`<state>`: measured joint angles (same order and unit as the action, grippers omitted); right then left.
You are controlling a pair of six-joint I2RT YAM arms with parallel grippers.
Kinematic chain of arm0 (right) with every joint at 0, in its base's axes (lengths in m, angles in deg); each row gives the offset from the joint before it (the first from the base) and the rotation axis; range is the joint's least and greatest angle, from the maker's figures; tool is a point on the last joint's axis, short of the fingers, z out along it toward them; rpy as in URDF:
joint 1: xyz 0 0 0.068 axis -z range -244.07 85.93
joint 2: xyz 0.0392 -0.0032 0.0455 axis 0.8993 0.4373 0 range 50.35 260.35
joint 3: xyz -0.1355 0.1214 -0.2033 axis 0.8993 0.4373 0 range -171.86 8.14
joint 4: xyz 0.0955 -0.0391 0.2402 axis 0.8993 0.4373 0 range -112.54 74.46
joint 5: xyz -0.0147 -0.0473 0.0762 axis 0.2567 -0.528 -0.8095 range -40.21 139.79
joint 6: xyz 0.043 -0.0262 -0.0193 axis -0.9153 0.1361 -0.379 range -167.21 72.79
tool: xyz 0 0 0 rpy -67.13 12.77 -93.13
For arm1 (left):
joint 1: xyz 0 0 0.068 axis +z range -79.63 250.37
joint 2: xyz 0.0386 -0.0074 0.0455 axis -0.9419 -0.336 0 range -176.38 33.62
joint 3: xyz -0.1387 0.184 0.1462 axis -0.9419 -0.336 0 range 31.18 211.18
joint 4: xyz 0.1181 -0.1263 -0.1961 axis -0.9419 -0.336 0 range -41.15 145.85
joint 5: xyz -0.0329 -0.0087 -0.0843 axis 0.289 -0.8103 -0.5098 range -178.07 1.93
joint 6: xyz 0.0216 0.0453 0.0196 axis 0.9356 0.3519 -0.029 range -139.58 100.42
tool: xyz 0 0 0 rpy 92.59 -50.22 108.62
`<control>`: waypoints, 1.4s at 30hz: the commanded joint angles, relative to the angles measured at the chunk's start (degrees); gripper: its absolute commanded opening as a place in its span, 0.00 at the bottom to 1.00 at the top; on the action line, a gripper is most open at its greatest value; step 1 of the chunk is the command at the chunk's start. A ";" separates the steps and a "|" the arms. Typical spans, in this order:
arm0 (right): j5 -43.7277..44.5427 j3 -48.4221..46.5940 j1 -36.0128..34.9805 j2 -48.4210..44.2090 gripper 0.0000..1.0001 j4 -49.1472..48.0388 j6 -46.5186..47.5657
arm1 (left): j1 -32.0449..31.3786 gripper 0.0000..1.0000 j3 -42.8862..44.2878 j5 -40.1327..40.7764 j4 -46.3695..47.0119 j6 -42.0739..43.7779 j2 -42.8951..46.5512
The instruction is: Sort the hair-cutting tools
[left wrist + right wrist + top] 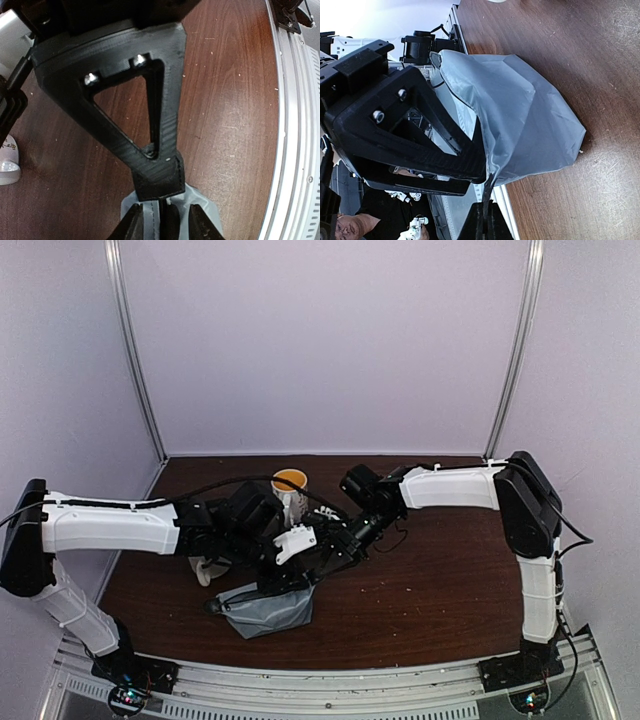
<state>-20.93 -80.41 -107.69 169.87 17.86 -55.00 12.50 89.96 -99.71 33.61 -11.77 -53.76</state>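
Observation:
The grey zip pouch [268, 610] lies on the brown table near the front, its top edge pulled up. My right gripper [485, 220] is shut on the pouch's dark zip edge [489, 187] and holds that edge up off the wood. My left gripper [167, 225] stands open right beside it, its fingertips [132, 226] either side of the same raised edge of the pouch [150, 210]. In the top view both grippers, left [285, 580] and right [315, 575], meet above the pouch. No hair-cutting tools can be made out; the arms and the pouch hide that area.
A cream mug [290, 487] with a yellow inside stands behind the grippers. A white object lies under my left arm; the mug is also at the left edge of the left wrist view. A metal rail [295, 150] runs along the table's near edge.

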 commanded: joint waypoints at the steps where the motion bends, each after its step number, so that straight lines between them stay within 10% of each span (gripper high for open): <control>1: -1.54 0.44 0.37 -0.07 0.00 -1.38 -0.21 | -0.23 0.32 1.66 0.85 -1.39 -1.06 -0.44; 42: 0.12 2.11 1.48 -4.01 0.00 -0.08 2.74 | -1.28 0.02 6.09 6.87 -9.41 -3.98 -4.00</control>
<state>-20.82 -78.57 -106.51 168.97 16.83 -54.12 11.48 93.39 -95.08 25.37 -14.57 -56.42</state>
